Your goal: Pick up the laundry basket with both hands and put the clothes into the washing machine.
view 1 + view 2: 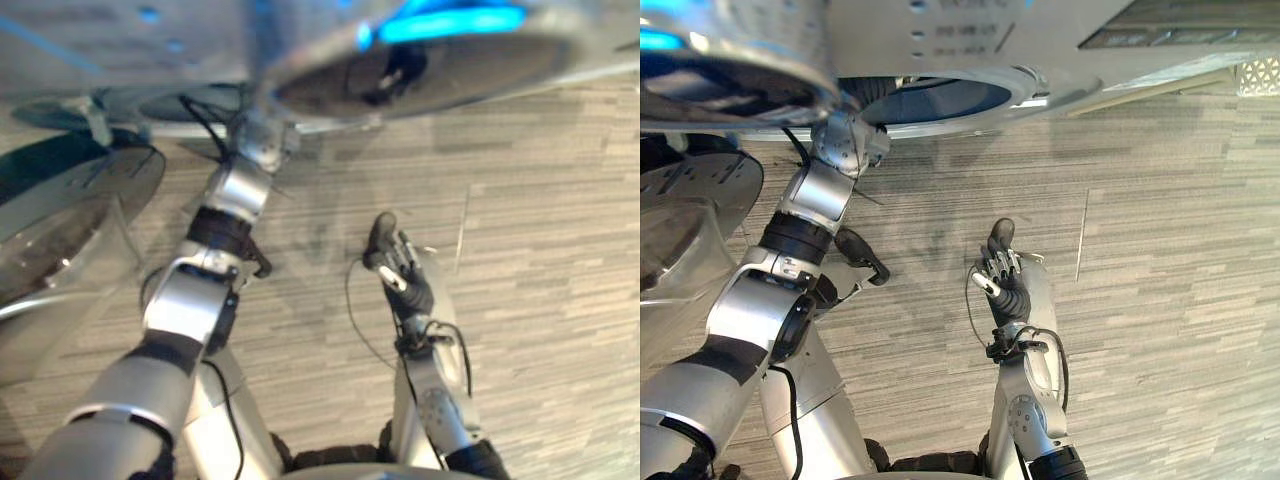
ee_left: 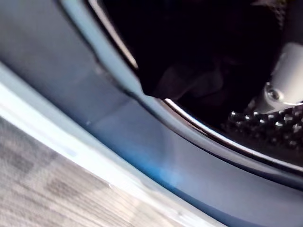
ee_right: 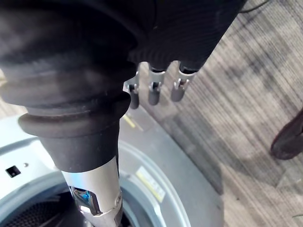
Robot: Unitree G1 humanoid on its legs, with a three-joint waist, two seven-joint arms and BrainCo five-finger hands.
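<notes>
Floor [image 1: 540, 250]: one, grey striped boards, across the whole near field.

Washer [image 1: 970, 30]: one, pale front, along the far edge, with its round mouth facing the robot.

Door [image 1: 70, 210]: one, round and glazed, swung open to the left of the mouth.

Drum [image 2: 255, 125]: one, perforated metal, dark inside.

Cloth [image 2: 189, 80]: one dark piece counted, lying in the drum just behind the mouth's rim. I cannot tell whether more pieces lie deeper in.

Hands: two. The left arm reaches far and up into the mouth, and the left hand [image 2: 284, 71] is inside the drum beside the cloth. I cannot tell whether it grips anything. The right hand [image 1: 1002, 272] hangs over the floor at centre, well apart from the washer, fingers [image 3: 152, 92] loose and holding nothing.

Far right edge: one small white lattice patch [image 1: 1260, 75], too cut off to identify.
</notes>
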